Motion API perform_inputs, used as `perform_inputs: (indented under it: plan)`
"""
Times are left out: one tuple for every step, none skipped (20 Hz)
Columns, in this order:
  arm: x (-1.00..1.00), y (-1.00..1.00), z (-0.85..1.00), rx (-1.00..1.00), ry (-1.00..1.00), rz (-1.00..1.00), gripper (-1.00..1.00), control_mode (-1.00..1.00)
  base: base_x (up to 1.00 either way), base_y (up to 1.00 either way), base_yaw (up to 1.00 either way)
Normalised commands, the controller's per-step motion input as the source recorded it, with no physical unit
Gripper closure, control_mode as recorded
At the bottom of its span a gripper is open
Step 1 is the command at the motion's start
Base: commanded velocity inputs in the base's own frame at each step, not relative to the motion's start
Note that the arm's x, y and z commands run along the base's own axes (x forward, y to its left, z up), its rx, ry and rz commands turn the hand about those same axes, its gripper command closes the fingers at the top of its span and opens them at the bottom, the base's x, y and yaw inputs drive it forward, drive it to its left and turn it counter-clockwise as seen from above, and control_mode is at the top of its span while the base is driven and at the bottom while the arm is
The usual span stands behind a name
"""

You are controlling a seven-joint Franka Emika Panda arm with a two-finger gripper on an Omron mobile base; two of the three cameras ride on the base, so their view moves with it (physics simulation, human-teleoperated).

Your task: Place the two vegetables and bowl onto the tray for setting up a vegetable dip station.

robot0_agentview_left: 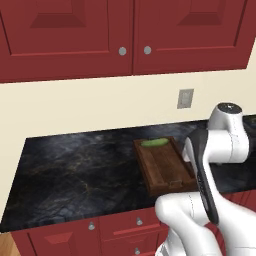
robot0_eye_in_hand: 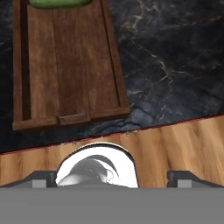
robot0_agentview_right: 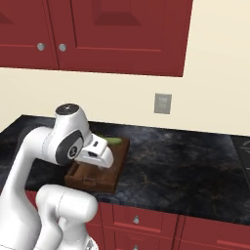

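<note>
The dark brown slatted tray (robot0_agentview_left: 165,170) lies on the black marble counter, one short end toward me. One vegetable, a green cucumber-like piece (robot0_agentview_left: 155,143), rests across the tray's far end and is also visible in the hand view (robot0_eye_in_hand: 59,3) and the right base view (robot0_agentview_right: 113,140). My gripper (robot0_eye_in_hand: 116,177) hovers above the counter's front edge, just short of the tray's near end (robot0_eye_in_hand: 72,118), pointing down. Its finger tips (robot0_eye_in_hand: 43,177) stand wide apart with nothing between them, so it is open. The bowl is out of view.
Red wall cabinets (robot0_agentview_left: 122,35) hang above the counter (robot0_agentview_left: 75,170), and a grey outlet (robot0_agentview_left: 185,98) sits on the cream wall. Red drawers (robot0_agentview_right: 136,219) run below the front edge. Wooden floor (robot0_eye_in_hand: 175,144) shows beneath the hand.
</note>
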Motion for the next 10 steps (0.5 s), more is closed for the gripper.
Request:
perform_inputs:
  plan:
    - [0.00,0.09,0.00,0.00,0.03,0.00,-1.00,-1.00,0.00,0.00,0.00]
    - [0.00,0.00,0.00,0.00,0.00,0.00,-1.00,1.00,0.00,0.14,0.00]
    - [0.00,0.00,0.00,0.00,0.00,0.00,-1.00,1.00,0.00,0.00,0.01]
    - [0.00,0.00,0.00,0.00,0.00,0.00,-1.00,1.00,-0.14,0.07,0.00]
    - [0.00,0.00,0.00,0.00,0.00,0.00,-1.00,1.00,-0.06,-0.01,0.04]
    - [0.00,0.00,0.00,0.00,0.00,0.00,-1.00,1.00,-0.36,-0.20,0.04]
    - [0.00,0.00,0.00,0.00,0.00,0.00,-1.00,1.00,-0.64,-0.36,0.04]
    - [0.00,0.00,0.00,0.00,0.00,0.00,-1.00,1.00,-0.68,-0.58,0.02]
    - [0.00,0.00,0.00,0.00,0.00,0.00,-1.00,1.00,-0.70,-0.78,0.01]
    - [0.00,0.00,0.00,0.00,0.00,0.00,-1.00,1.00,-0.69,-0.98,0.00]
